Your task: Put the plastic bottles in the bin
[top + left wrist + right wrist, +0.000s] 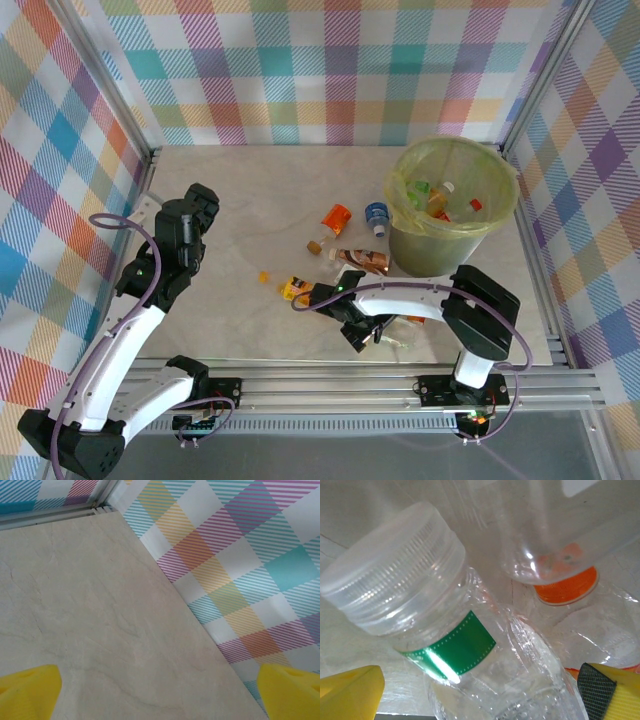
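- Plastic green-labelled bottle (445,650) is running off at 6 o'clock, lying inside the wide-gaping right pincer (480,692).
- Left pincer (160,692) is gaping wide over the table (100,605).

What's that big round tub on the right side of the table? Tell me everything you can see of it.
The bin is a large round waste bin, grey-green, looking like plastic, standing upright at the far right of the table. A translucent yellow-green bag lines it and folds over the rim. Its top is open, and a few bottles already lie inside. A brown-labelled bottle lies close by its foot; whether they touch is unclear.
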